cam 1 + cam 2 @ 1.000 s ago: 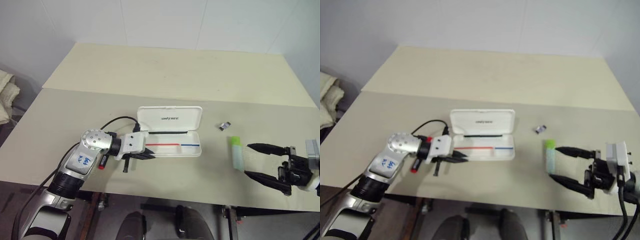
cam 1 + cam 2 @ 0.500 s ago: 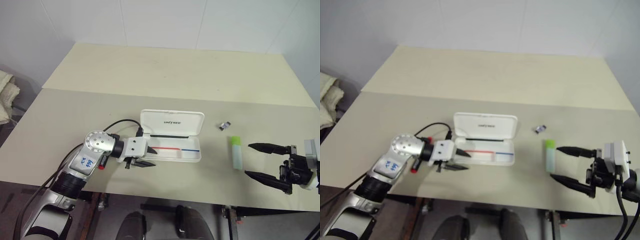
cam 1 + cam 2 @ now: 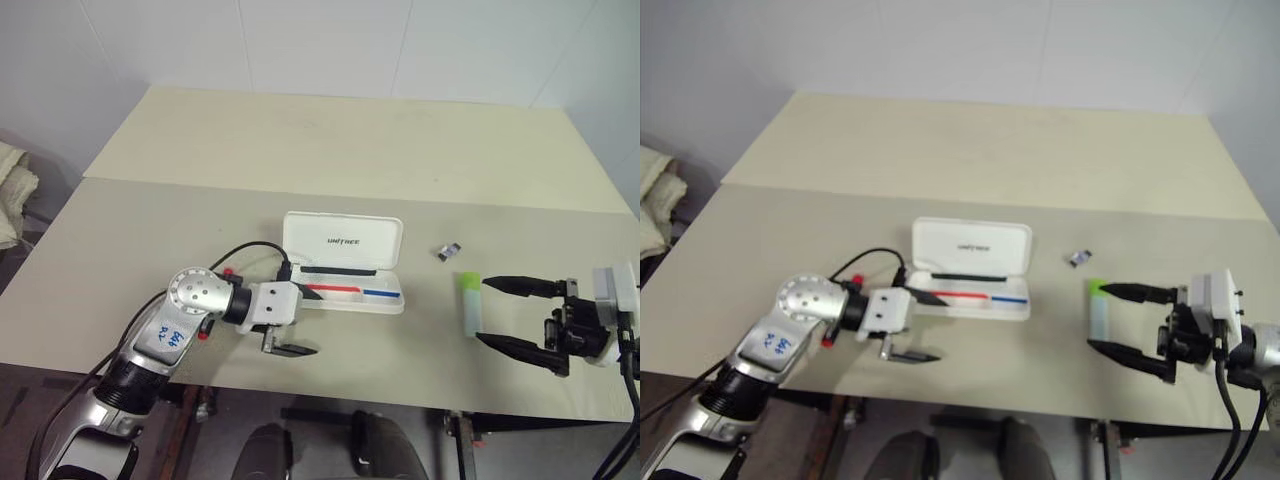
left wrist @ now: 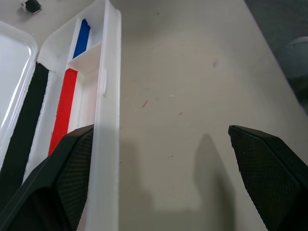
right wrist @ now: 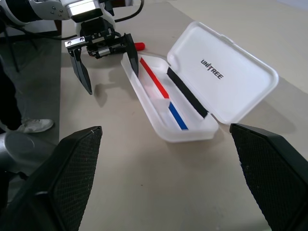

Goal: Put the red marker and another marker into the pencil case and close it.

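The pencil case (image 3: 345,262) lies open at the centre of the frame on the pale surface (image 3: 330,150), its lid tipped back toward the top of the frame, red and blue stripes showing in its tray; the left gripper (image 3: 295,322) sits at the case's lower-left corner with its jaws spread wide and holding nothing, one finger over the tray's end and the other out over the bare surface; a red tip of the red marker (image 3: 205,335) peeks out from under the left wrist, lower left of the case, its other red end showing above the wrist; another marker (image 3: 470,303), pale green, lies right of centre, well apart from the case; the right gripper (image 3: 498,314) at the right edge has its jaws wide open and empty, tips just beside that marker; a small dark object (image 3: 449,251) rests above the green marker.
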You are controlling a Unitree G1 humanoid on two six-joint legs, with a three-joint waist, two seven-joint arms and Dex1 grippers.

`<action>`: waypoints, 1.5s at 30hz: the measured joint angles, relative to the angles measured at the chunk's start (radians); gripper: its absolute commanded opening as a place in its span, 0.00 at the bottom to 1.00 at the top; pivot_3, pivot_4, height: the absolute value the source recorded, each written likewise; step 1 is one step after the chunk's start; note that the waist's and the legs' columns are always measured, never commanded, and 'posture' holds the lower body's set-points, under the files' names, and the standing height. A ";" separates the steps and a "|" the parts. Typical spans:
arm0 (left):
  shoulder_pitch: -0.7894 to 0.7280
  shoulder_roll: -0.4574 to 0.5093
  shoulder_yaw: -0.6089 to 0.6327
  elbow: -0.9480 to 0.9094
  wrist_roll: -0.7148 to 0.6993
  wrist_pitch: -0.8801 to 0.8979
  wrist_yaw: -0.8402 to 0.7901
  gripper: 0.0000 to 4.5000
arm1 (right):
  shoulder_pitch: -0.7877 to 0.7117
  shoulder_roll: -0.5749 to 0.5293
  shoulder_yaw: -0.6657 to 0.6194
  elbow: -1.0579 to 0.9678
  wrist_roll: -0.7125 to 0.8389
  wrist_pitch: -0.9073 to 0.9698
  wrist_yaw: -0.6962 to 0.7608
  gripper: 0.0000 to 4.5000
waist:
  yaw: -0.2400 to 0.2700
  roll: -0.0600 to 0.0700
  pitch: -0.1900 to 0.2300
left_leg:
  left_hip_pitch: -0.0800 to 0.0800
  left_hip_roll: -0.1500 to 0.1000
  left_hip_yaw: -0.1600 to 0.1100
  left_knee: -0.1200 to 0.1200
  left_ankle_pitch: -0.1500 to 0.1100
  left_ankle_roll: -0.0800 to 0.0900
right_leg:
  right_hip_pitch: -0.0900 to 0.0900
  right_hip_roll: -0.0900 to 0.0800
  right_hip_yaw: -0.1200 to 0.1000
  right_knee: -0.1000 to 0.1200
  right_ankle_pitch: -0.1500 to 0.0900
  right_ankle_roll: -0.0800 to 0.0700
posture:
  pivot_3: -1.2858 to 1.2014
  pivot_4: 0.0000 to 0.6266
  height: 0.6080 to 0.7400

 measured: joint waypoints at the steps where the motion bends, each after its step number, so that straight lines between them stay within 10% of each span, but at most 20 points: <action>1: 0.005 0.003 0.000 -0.014 -0.002 0.009 0.004 0.99 | -0.010 0.000 0.003 0.000 0.000 0.000 0.000 1.00 | 0.000 0.000 0.000 | 0.000 0.000 0.000 0.000 0.000 0.000 | 0.000 0.000 0.000 0.000 0.000 0.000 | 0.52 0.24 1.00; 23: 0.104 0.058 0.084 -0.365 -0.090 0.251 0.105 0.99 | -0.093 0.000 0.074 0.020 0.000 0.023 -0.002 1.00 | 0.000 0.000 0.000 | 0.000 0.000 0.000 0.000 0.000 0.000 | 0.000 0.000 0.001 0.000 0.000 0.000 | 0.52 0.24 1.00; 34: 0.077 -0.230 0.301 -0.525 -0.053 0.529 0.660 0.99 | -0.183 -0.005 0.116 0.035 0.024 0.069 0.043 1.00 | -0.007 -0.003 0.002 | 0.000 -0.001 0.000 0.001 0.000 0.001 | 0.000 0.000 0.004 0.000 0.002 0.004 | 0.52 0.24 1.00; 45: 0.434 -0.475 0.401 -0.681 0.046 0.661 1.041 0.99 | -0.289 -0.005 0.174 0.155 0.003 0.061 0.100 1.00 | -0.013 -0.003 0.002 | 0.000 0.000 0.000 0.001 0.000 0.002 | 0.000 -0.001 0.006 0.000 0.002 0.003 | 0.52 0.24 1.00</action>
